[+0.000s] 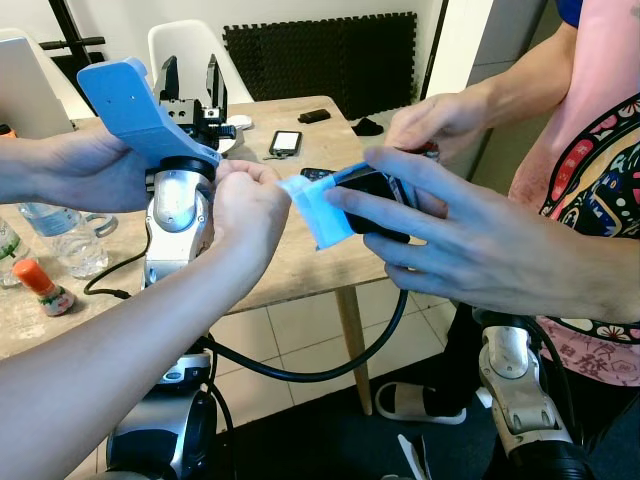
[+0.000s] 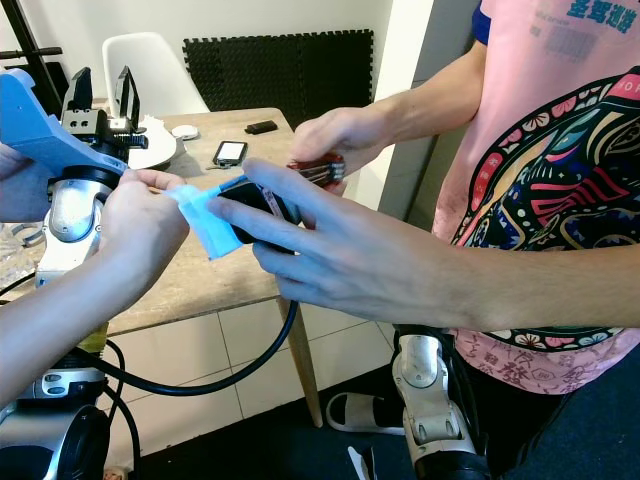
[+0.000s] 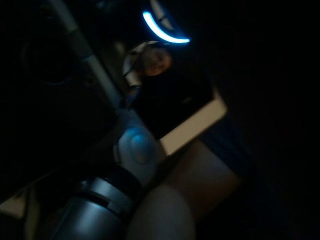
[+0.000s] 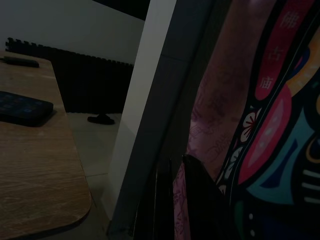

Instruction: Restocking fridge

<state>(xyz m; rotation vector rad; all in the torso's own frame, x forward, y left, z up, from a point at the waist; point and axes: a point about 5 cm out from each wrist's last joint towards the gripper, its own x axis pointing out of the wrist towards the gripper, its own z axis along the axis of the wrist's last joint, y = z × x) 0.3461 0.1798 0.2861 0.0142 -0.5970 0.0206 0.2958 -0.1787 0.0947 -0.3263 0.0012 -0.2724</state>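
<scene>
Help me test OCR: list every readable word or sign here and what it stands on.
"佛", "古", "庙", as far as legible: red patch on the person's pink printed cotton T-shirt.
Teal chest lettering on the same shirt: too blurred to read.

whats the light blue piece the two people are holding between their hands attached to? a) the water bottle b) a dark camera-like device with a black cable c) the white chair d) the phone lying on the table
b: the light blue piece sits on the front of a dark device that a person's hand grips, with a black cable looping down from it; the bottle and phone lie apart on the table.
</scene>
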